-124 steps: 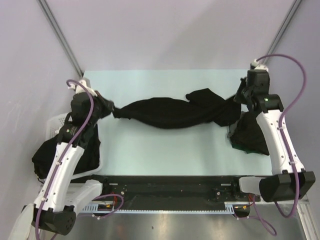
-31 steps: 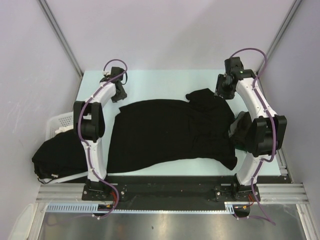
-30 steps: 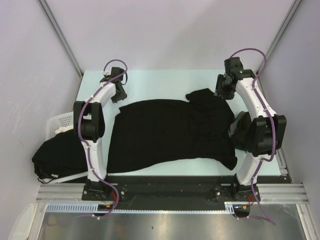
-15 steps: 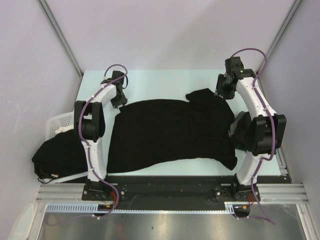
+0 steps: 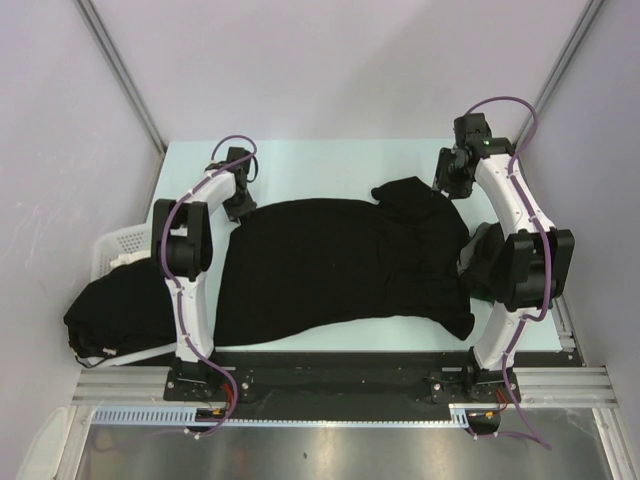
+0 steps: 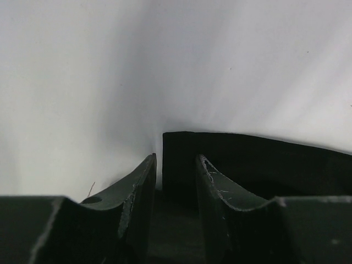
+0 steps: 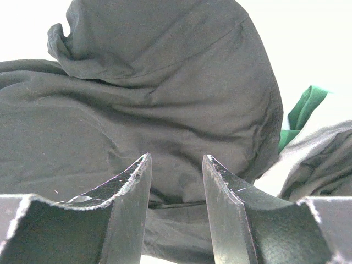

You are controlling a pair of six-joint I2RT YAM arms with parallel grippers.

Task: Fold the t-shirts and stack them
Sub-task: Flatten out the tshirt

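One shirt (image 5: 340, 265) is spread flat across the middle of the table (image 5: 330, 160), its near hem lying close to the near edge. A heap (image 5: 110, 310) of more black cloth is piled off the table's left side, in the basket (image 5: 118, 243). At the shirt's far left corner, the left gripper (image 5: 240, 208) is seen with jaws partly parted, and nothing is clamped. Near the bunched fold (image 5: 405, 195) at the far right, the right gripper (image 5: 446, 186) is likewise half parted and empty.
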